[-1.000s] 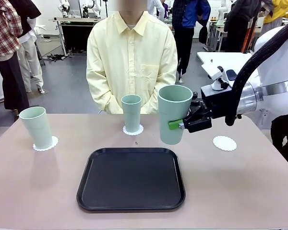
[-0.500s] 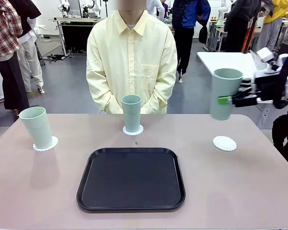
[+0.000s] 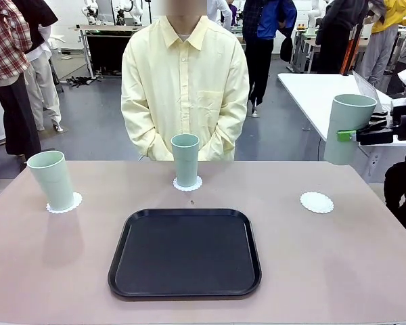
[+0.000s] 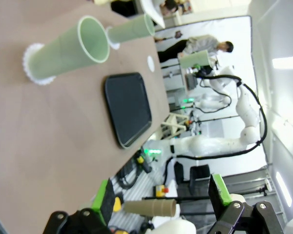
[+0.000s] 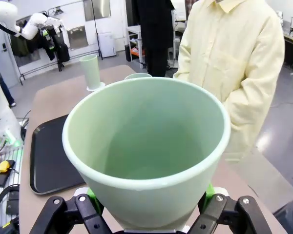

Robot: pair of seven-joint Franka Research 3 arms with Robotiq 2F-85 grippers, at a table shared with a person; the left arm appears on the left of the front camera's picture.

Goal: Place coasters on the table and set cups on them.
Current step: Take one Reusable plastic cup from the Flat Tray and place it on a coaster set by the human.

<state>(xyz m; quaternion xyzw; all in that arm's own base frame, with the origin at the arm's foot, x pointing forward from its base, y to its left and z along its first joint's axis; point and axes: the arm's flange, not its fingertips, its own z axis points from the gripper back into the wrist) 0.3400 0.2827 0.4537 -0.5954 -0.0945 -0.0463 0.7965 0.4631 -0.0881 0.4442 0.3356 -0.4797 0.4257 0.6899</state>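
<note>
From the front, I count two cups already standing on their coasters: one cup point(image 3: 51, 179) at the far left on its coaster point(image 3: 63, 204), and a middle cup point(image 3: 185, 159) on its coaster point(image 3: 187, 184) just in front of the person point(image 3: 185, 84). A third coaster point(image 3: 317, 202) lies bare on the right side of the table point(image 3: 338, 271). My right gripper point(image 3: 355, 135) is closed on the side of the third cup point(image 3: 348, 128), upright and up in the air, beyond and to the right of that bare coaster, past the table's edge. The black tray point(image 3: 185, 252) sits bare at the middle of the table.

From my left wrist, my left gripper point(image 4: 161, 200) stands fully open with nothing between its green pads, off the table's edge. Across the table I see the near cup point(image 4: 68, 46) on its coaster point(image 4: 29, 63), the tray point(image 4: 128, 108) beyond it, and farther off the bare coaster point(image 4: 151, 62).

From my right wrist, the cup point(image 5: 146, 146) sits right in front of the camera, its mouth towards me, my right gripper point(image 5: 146, 214) clamped on either side of its lower body.

As I judge it, all three coasters are laid and two cups are set; what is left is to bring this last cup back over the bare coaster, lower it squarely and let go.
</note>
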